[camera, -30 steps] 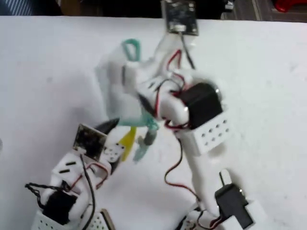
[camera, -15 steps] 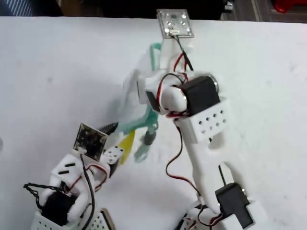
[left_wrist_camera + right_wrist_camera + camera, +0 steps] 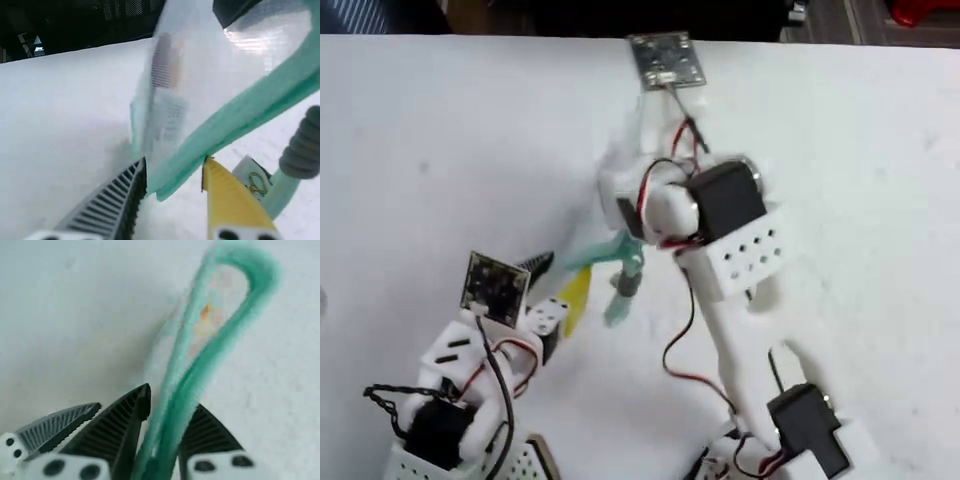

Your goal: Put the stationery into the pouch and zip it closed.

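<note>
A clear pouch (image 3: pixel 210 75) with a teal zip edge (image 3: pixel 603 252) lies mid-table, mostly under the right arm. My left gripper (image 3: pixel 556 280), one finger black (image 3: pixel 117 202) and one yellow (image 3: pixel 225 202), is open at the pouch's near corner (image 3: pixel 172 177). My right gripper (image 3: pixel 167 410) is shut on the teal zip edge (image 3: pixel 200 360) at the pouch's far end, and the edge loops up beyond its fingers. A teal pen with a grey grip (image 3: pixel 624 290) lies just beside the pouch's near corner, and its grip (image 3: pixel 302 150) shows past the yellow finger.
The white table (image 3: pixel 440 140) stretches open to the left and to the right (image 3: pixel 880 160). The right arm's motor block (image 3: pixel 725 205) and red wires hang over the pouch. Dark clutter lines the far table edge (image 3: pixel 880 20).
The right arm shifted slightly left and nearer, drawing the pouch's teal edge with it. The left gripper shifted slightly left, still at the corner.
</note>
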Controlling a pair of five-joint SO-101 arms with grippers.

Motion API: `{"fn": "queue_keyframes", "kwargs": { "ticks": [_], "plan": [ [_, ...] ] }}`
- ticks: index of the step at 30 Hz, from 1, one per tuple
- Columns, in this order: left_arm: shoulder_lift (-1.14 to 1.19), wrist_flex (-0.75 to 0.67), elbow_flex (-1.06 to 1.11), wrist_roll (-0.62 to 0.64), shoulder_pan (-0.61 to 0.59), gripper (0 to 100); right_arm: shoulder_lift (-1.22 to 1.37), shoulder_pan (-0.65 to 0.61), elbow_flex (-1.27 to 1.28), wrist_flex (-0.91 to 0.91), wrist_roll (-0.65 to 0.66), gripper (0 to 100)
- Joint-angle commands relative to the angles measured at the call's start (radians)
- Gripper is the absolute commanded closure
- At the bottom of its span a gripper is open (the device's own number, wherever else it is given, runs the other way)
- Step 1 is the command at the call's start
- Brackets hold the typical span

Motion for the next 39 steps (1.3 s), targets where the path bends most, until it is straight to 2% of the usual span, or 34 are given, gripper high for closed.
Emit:
{"fn": "queue_keyframes", "kwargs": {
  "ticks": [1, 11, 19, 22, 27, 39],
  "plan": [
    [-0.013, 0.029, -0.11, 0.023, 0.022, 74, -0.01, -0.108, -0.037, -0.019, 0.02, 98.1],
    [-0.013, 0.227, -0.304, 0.014, 0.021, 74, 0.081, -0.113, -0.135, -0.002, 0.012, 98.1],
    [-0.013, 0.003, -0.126, -0.025, 0.021, 74, 0.087, -0.163, -0.135, 0.002, 0.017, 98.1],
    [-0.013, 0.012, -0.126, -0.009, 0.03, 74, 0.093, -0.162, -0.135, 0.002, 0.017, 98.1],
    [-0.013, 0.031, -0.127, 0.002, 0.113, 74, 0.094, -0.163, -0.135, -0.004, 0.018, 97.9],
    [-0.013, -0.031, -0.097, 0.023, 0.093, 76, 0.084, -0.182, -0.135, 0.033, 0.041, 98.1]
  ]
}}
